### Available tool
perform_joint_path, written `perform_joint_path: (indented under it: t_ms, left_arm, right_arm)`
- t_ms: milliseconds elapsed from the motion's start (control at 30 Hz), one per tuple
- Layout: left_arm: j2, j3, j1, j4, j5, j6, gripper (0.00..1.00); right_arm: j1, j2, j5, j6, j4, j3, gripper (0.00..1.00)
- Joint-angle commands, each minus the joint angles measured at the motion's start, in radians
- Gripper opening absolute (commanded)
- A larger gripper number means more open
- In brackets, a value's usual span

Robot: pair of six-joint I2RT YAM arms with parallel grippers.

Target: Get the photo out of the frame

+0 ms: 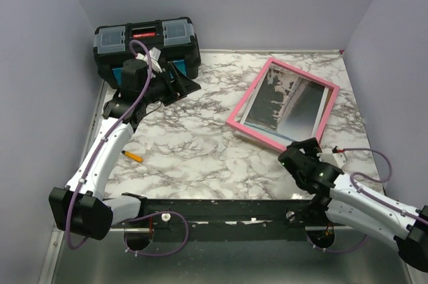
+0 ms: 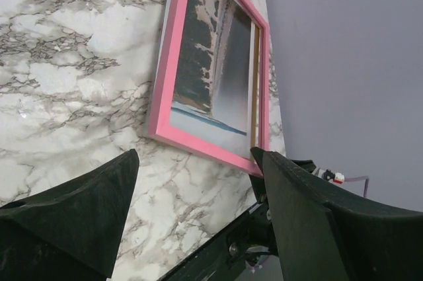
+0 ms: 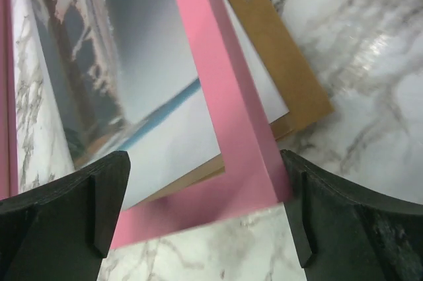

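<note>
Where the right arm reaches in from the near edge, the right end effector (image 1: 302,154) sits low over the surface (image 1: 200,154) with its jaws spread wide. It grips nothing. In the right wrist view, the right end effector (image 3: 205,162) brackets the near corner of the frame (image 3: 231,129). Whether either finger touches that corner cannot be told.

On the near left, an orange pen (image 1: 134,156) lies flat on the surface beside the left arm, well apart from the frame.

The frame (image 1: 270,137) lies on the right half of the surface, turned at an angle to the edges. The photo (image 1: 287,103) is under it and shows through the opening. It is not squared up with the border: a pale strip of the print shows just inside the frame's left side. The right wrist view shows the pink bar crossing over the photo (image 3: 132,69), with a brown board (image 3: 277,49) beneath that projects beyond the frame's side.

Farther back on the left, the left end effector (image 1: 177,85) is also open and empty, just in front of the toolbox (image 1: 147,43) and well apart from the frame. In the left wrist view, the left end effector (image 2: 195,155) faces the frame (image 2: 165,76) and the photo (image 2: 218,76) across bare marble.
</note>
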Motion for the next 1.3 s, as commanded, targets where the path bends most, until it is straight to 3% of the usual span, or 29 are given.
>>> perform_joint_path:
  t_ms: [0, 133, 267, 333, 433, 600, 700, 833, 1000, 1167, 1267]
  left_arm:
    - [0.008, -0.026, 0.005, 0.052, 0.049, -0.013, 0.77]
    - [0.013, -0.048, 0.005, 0.073, 0.052, -0.017, 0.77]
    - [0.022, -0.055, 0.006, 0.079, 0.059, -0.006, 0.77]
    - [0.027, -0.068, 0.005, 0.097, 0.066, 0.005, 0.77]
    - [0.054, -0.075, -0.01, 0.113, 0.094, 0.04, 0.77]
    - [0.1, -0.06, -0.064, 0.085, 0.087, 0.104, 0.77]
    - [0.106, -0.055, -0.07, 0.105, 0.114, 0.108, 0.77]
    - [0.101, 0.005, -0.068, 0.037, 0.1, 0.178, 0.77]
    - [0.039, 0.002, -0.068, 0.009, 0.048, 0.222, 0.77]
    - [0.022, -0.002, -0.068, 0.021, 0.078, 0.212, 0.77]
    - [0.033, -0.015, -0.068, 0.057, 0.135, 0.174, 0.77]
  right_arm:
    - [-0.003, -0.063, -0.135, 0.325, -0.538, 0.189, 1.0]
    - [-0.002, -0.149, -0.226, 0.389, -0.708, 0.277, 1.0]
    - [-0.003, -0.184, -0.215, 0.332, -0.774, 0.342, 1.0]
    - [-0.003, -0.179, -0.116, 0.152, -0.696, 0.378, 1.0]
    - [-0.003, -0.137, -0.063, -0.425, -0.35, 0.413, 1.0]
    - [-0.004, 0.055, -0.159, -0.823, -0.078, 0.459, 1.0]
    - [-0.024, 0.252, -0.279, -0.964, 0.019, 0.539, 1.0]
    - [-0.07, 0.519, -0.393, -1.038, 0.016, 0.715, 1.0]
    - [-0.236, 0.691, -0.538, -0.991, 0.011, 0.833, 1.0]
    - [-0.492, 0.719, -0.758, -0.981, 0.116, 0.696, 1.0]
    - [-0.554, 0.712, -0.811, -0.997, 0.202, 0.598, 1.0]
